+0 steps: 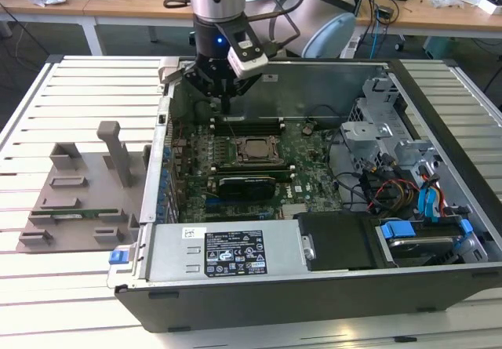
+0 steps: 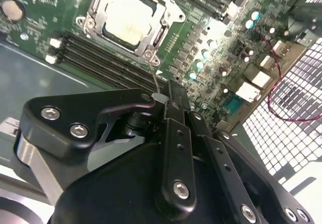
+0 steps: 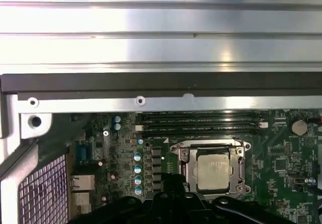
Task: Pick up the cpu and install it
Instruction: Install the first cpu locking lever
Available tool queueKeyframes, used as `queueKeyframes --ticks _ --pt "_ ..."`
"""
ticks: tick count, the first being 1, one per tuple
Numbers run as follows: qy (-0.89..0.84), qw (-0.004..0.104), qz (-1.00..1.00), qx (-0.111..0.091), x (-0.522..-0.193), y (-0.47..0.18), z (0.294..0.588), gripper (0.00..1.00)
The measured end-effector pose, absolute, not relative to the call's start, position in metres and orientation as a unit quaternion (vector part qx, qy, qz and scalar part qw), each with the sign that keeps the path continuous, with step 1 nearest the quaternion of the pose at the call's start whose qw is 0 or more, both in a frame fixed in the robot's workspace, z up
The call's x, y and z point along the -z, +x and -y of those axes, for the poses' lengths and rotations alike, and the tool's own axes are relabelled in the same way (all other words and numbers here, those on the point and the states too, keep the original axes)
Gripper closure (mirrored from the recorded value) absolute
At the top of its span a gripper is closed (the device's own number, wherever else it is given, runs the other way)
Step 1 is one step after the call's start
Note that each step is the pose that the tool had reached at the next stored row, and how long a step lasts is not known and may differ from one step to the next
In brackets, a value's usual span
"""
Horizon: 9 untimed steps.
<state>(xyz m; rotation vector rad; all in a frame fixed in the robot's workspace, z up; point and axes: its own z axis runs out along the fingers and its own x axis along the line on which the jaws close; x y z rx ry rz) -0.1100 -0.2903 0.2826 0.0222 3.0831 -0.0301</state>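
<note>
My gripper (image 2: 168,90) hangs inside the open computer case (image 1: 439,129), fingers pressed together and holding nothing. Just beyond my fingertips the cpu (image 2: 130,17) already lies seated in its socket frame (image 2: 158,35) on the motherboard (image 3: 282,153), memory slots (image 3: 201,123) beyond.

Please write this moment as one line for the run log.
cpu: seated in socket frame | pincer: shut, empty, above motherboard near socket | case: open

A white barcode sticker (image 1: 194,233) and a black printed rating label (image 1: 235,252) sit on the power supply (image 1: 169,259); neither is legible.
</note>
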Motion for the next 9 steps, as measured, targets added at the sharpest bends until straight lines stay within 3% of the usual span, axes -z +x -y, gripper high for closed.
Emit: queueKeyframes --ticks 9 --pt "-0.009 0.03 -0.999 0.009 -0.266 -0.124 0.277 0.89"
